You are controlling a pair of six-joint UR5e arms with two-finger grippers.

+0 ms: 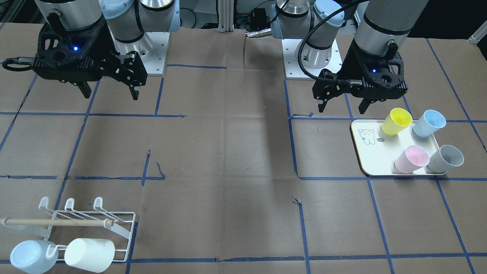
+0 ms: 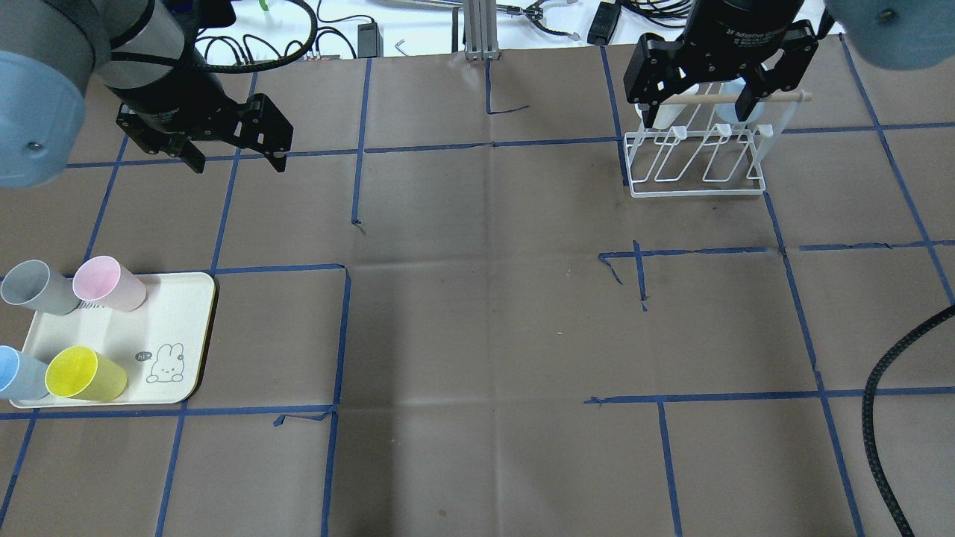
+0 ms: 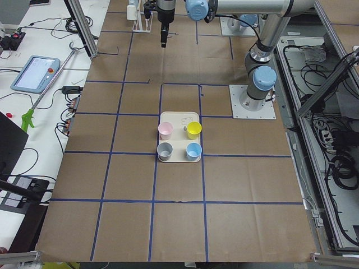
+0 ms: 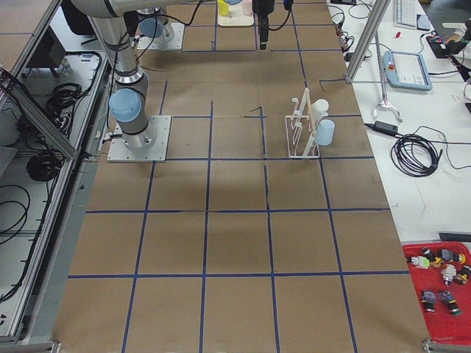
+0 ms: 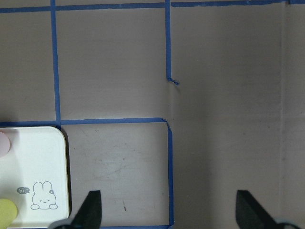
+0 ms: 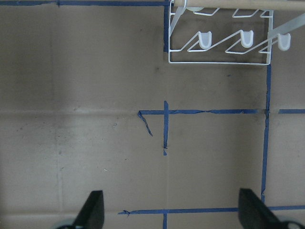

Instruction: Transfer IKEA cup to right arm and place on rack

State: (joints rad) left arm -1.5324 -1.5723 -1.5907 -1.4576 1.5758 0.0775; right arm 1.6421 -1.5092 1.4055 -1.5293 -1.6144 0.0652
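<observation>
Yellow (image 1: 396, 121), blue (image 1: 428, 123), pink (image 1: 411, 159) and grey (image 1: 445, 159) cups stand on a cream bunny tray (image 1: 371, 154). My left gripper (image 1: 342, 107) hangs open and empty above the table, just beyond the tray; it also shows in the overhead view (image 2: 239, 162). My right gripper (image 1: 110, 94) is open and empty, high above the table. In the overhead view it (image 2: 697, 115) overlaps the white wire rack (image 2: 697, 165). The rack (image 1: 87, 224) holds a white cup (image 1: 89, 254) and a light-blue cup (image 1: 28, 257).
Brown paper with blue tape lines covers the table. The left wrist view shows the tray corner (image 5: 38, 162) at lower left. The right wrist view shows the rack (image 6: 219, 47) at the top right. The two arm bases (image 1: 150, 49) stand at the robot's side.
</observation>
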